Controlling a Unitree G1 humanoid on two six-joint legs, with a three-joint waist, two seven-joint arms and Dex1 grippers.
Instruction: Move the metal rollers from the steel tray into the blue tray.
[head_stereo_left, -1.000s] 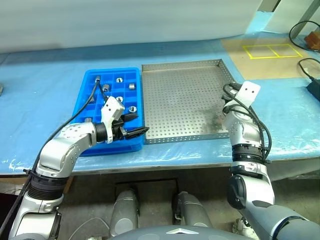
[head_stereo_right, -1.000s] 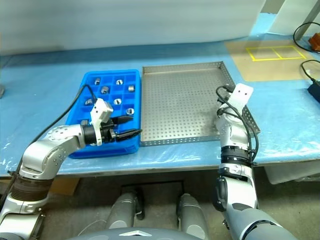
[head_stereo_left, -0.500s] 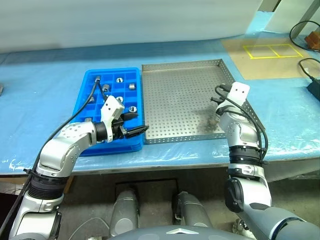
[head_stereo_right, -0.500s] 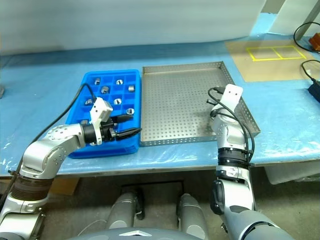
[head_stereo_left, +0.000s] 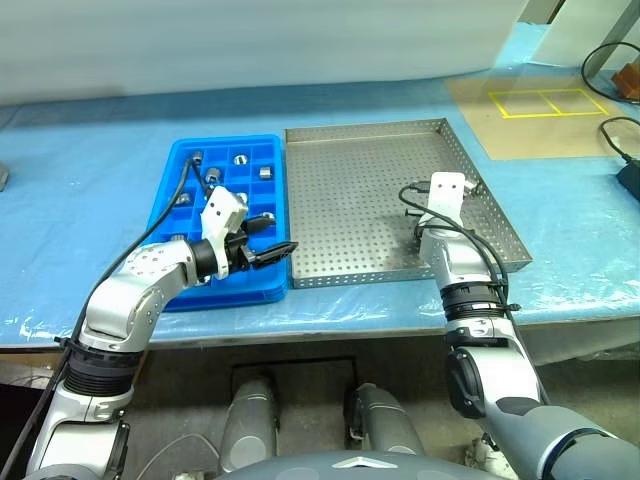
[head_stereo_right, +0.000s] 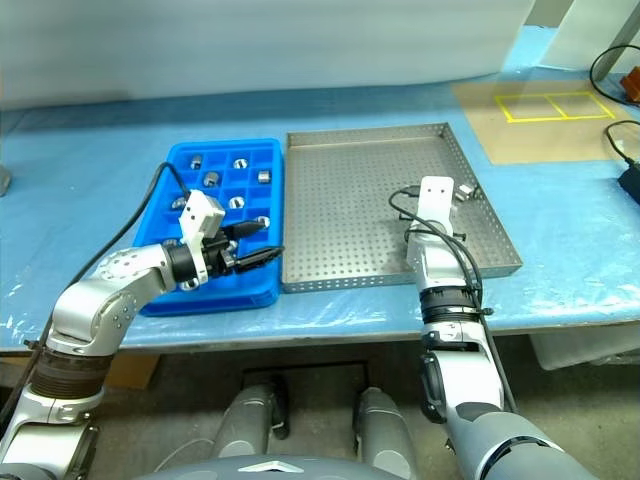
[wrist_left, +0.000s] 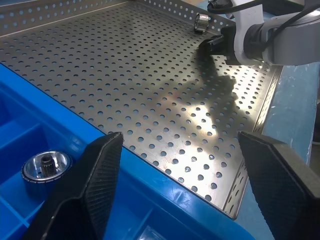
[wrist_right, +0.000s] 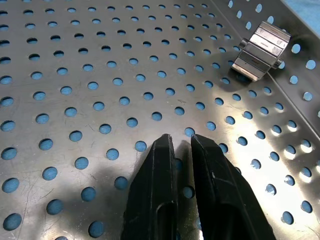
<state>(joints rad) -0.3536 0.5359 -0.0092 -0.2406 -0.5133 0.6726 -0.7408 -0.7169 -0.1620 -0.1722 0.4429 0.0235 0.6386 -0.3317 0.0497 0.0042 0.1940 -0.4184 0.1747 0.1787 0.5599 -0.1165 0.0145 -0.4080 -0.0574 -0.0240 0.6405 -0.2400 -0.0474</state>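
One metal roller (wrist_right: 261, 50) by the steel tray (wrist_right: 100, 75) rim, just beyond the nearly closed, empty right gripper (wrist_right: 181, 141).

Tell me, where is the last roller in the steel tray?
The roller lies against the steel tray's right rim, just beyond the right gripper.

The left gripper (wrist_left: 192, 180) has its two black fingers spread wide over the border between the blue tray (wrist_left: 150, 200) and the steel tray (wrist_left: 125, 75). One metal roller (wrist_left: 45, 167) sits in a blue compartment. Far across the perforated floor, another roller (wrist_left: 202, 22) lies near the rim, with the right gripper (wrist_left: 212, 41) just beside it
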